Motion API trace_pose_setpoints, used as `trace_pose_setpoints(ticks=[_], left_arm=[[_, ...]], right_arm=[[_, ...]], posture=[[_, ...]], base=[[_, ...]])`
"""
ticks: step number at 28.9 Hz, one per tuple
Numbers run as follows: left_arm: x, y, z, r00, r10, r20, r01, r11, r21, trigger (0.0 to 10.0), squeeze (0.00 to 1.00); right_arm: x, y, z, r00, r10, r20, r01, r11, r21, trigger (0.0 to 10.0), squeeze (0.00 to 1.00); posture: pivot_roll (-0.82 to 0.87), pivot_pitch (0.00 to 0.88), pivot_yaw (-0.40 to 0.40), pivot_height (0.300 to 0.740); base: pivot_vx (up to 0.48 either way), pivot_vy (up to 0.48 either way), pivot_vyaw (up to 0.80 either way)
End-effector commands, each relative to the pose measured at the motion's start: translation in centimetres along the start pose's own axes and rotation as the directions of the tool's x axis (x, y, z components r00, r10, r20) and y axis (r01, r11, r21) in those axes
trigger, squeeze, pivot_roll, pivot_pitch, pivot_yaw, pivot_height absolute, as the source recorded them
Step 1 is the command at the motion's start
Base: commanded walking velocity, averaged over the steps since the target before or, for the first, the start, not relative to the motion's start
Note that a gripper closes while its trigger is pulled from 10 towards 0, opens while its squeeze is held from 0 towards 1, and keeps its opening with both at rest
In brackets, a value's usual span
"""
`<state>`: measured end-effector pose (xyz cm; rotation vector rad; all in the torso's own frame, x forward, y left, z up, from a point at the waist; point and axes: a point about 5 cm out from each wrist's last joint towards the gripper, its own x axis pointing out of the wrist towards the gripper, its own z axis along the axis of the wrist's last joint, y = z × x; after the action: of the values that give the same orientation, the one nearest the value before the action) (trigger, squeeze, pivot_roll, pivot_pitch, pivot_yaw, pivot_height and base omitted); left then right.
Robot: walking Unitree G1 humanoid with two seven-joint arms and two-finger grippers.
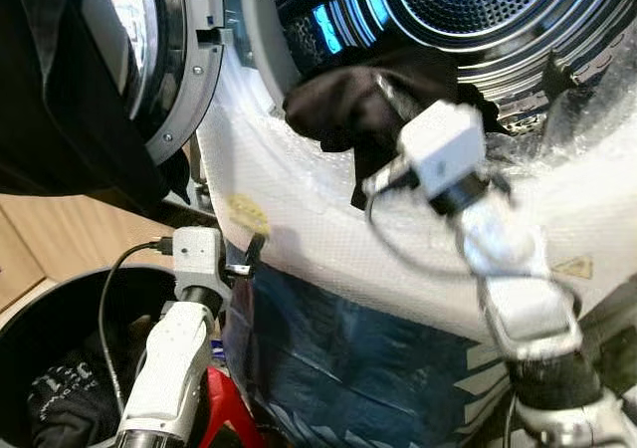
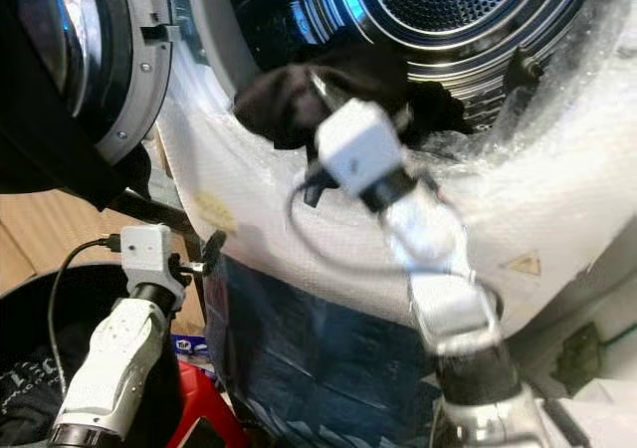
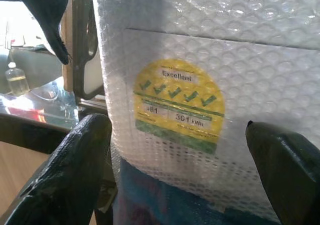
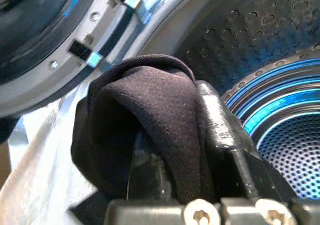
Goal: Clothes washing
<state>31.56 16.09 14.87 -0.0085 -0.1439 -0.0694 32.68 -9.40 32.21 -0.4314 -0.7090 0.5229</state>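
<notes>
The washing machine, wrapped in bubble wrap, stands with its door (image 1: 174, 70) swung open to the left and its blue-lit drum (image 1: 478, 10) exposed. A black garment (image 1: 338, 100) lies bunched over the lower rim of the drum opening. My right gripper (image 4: 175, 135) is shut on it there, and the cloth drapes over one finger (image 4: 220, 130). My left gripper (image 1: 254, 254) is held low against the machine's front, open and holding nothing. It faces the yellow energy sticker (image 3: 177, 102).
A black basket (image 1: 30, 319) holding dark clothes sits at the lower left under my left arm. Another dark cloth (image 1: 60, 119) hangs by the open door. Blue film (image 1: 338, 358) covers the machine's lower front, with a red object (image 1: 227, 408) beside it.
</notes>
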Motion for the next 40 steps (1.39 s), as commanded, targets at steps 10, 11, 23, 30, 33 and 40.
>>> trace_pose_setpoints(ticks=[10,11,23,30,33,40], left_arm=[[0.2,-0.2,0.0,1.0,-0.013,0.003,0.013,1.0,0.012,10.0,0.0],[0.2,-0.2,0.0,1.0,-0.013,0.003,0.013,1.0,0.012,10.0,0.0],[0.1,-1.5,-0.6,0.999,-0.045,-0.012,0.045,0.999,-0.005,10.0,0.0],[0.3,-1.1,-0.5,0.999,-0.038,-0.016,0.038,0.999,0.004,10.0,0.0],[0.3,-1.2,-0.6,0.999,-0.045,-0.022,0.045,0.999,0.006,10.0,0.0],[0.2,-2.1,-0.7,0.998,-0.062,-0.024,0.062,0.998,-0.005,10.0,0.0]], right_arm=[[9.8,-7.9,3.3,0.989,-0.124,-0.076,0.145,0.861,0.488,0.0,0.0],[9.8,-7.9,3.3,0.989,-0.124,-0.076,0.145,0.861,0.488,0.0,0.0],[7.7,-11.9,-0.3,0.695,-0.513,-0.505,0.653,0.744,0.143,10.0,0.0],[4.8,-10.0,-5.7,0.588,-0.455,-0.668,0.669,0.739,0.085,10.0,0.0],[4.2,-9.6,-6.5,0.56,-0.444,-0.699,0.671,0.738,0.068,10.0,0.0],[4.3,-10.1,-6.2,0.62,-0.417,-0.665,0.582,0.812,0.033,10.0,1.0]], posture=[[-0.05,0.0,-0.005,0.74],[-0.05,0.0,-0.005,0.74],[-0.05,0.0,-0.034,0.74],[-0.06,0.0,-0.032,0.74],[-0.07,0.0,-0.032,0.74],[-0.07,0.0,-0.034,0.74]], base=[[0.0,0.0,0.0],[0.0,0.0,0.0],[0.0,0.0,0.0],[0.0,0.0,0.0],[0.0,0.0,0.0],[0.0,0.0,0.0]])
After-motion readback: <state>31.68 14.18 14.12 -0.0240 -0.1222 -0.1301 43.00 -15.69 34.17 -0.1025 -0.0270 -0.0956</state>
